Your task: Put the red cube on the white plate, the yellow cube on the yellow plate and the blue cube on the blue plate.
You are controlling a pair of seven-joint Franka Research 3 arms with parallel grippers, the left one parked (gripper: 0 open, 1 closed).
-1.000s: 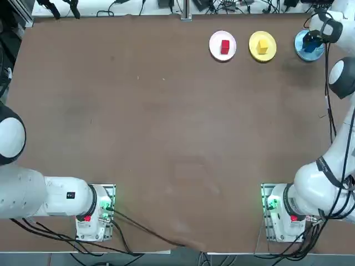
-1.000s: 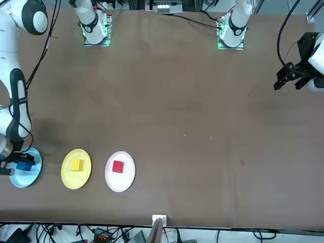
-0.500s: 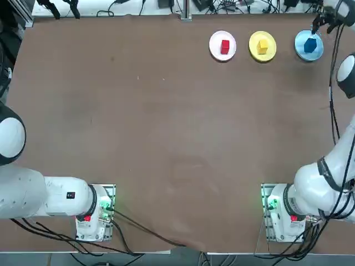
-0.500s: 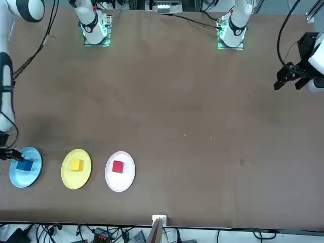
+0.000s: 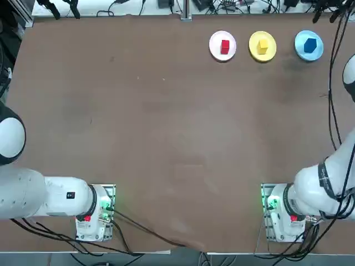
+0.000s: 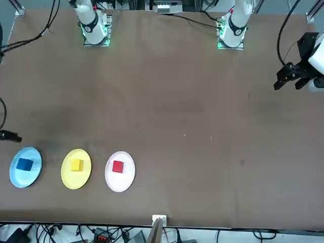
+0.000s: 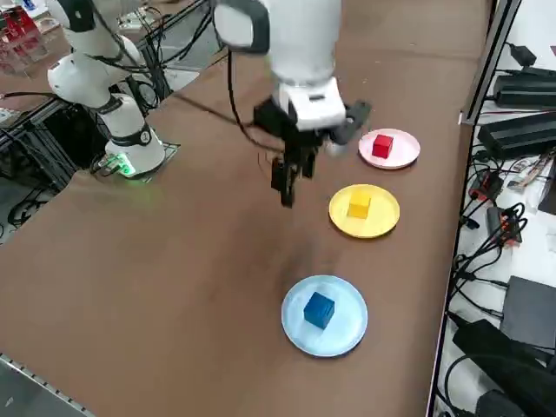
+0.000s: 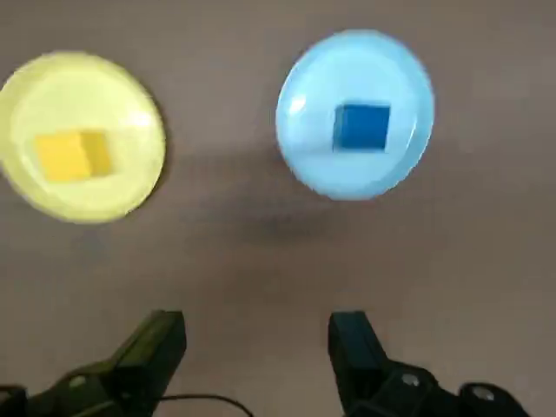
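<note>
Red cube [image 5: 224, 46]: sits on the white plate [image 5: 216, 40], near its middle.
Yellow cube [image 5: 263, 45]: sits on the yellow plate [image 5: 254, 51], the middle plate of the row.
Blue cube [image 7: 319, 309]: sits on the blue plate [image 7: 344, 337], roughly centred, with bare rim showing all round it.
Task state: judged from how things lie, all three cubes are on their matching plates and no placement is left.
Right gripper [image 7: 287, 184]: hangs in the air, fingers pointing down, clear of the table and of every plate.
Key relation: in the right side view the blue cube lies below the gripper and toward the near table edge, well apart from the fingertips; the yellow plate is just to the gripper's right.
Wrist view: the blue plate [image 8: 354, 113] and the yellow plate [image 8: 82, 135] both lie beyond the fingers [image 8: 352, 347], with bare table between.
Jaws: spread wide, nothing between them, touching nothing.
Next move: likely only a retreat, which calls for no grasp.
</note>
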